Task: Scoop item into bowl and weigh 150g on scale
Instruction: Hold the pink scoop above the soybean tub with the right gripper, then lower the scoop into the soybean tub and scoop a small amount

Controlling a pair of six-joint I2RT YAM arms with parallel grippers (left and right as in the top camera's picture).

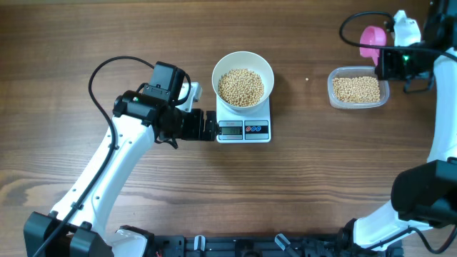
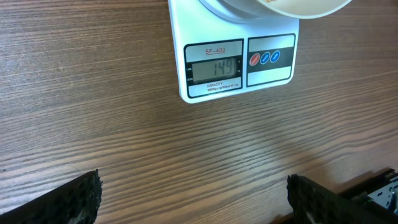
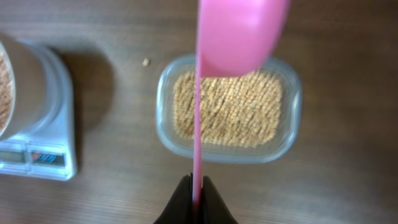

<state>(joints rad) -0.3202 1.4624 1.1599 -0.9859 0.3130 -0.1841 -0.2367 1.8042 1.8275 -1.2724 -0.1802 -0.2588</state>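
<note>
Overhead: scale (image 1: 243,128) sits at centre of the wooden table (image 1: 107,36), display edge facing the robot. Bowl (image 1: 265,68) rests on the scale platform, upright, holding a heap of beans (image 1: 240,87) that covers its floor.

Left wrist view: display (image 2: 214,70) is lit, digits look like 149 (last digit not quite sharp). Button panel (image 2: 271,58) to its right shows one red and two blue round buttons.

Left gripper (image 1: 208,126): released, jaws spread wide and holding nothing. It hangs well above the table just beside the left front corner of the scale, clear of the scale. In its own camera only the two dark fingertips (image 2: 74,199) show at the bottom corners, bare wood between them.

Right gripper (image 3: 196,193): clenched on the thin handle of a pink scoop (image 3: 239,31). The scoop head hangs above the far edge of the clear tub (image 3: 163,99); its underside faces the camera, so what it carries cannot be seen.

Tub stands well right of the scale, on the table, with a flat layer of beans inside. One stray bean (image 3: 145,61) lies on the wood between tub and scale, touching neither
</note>
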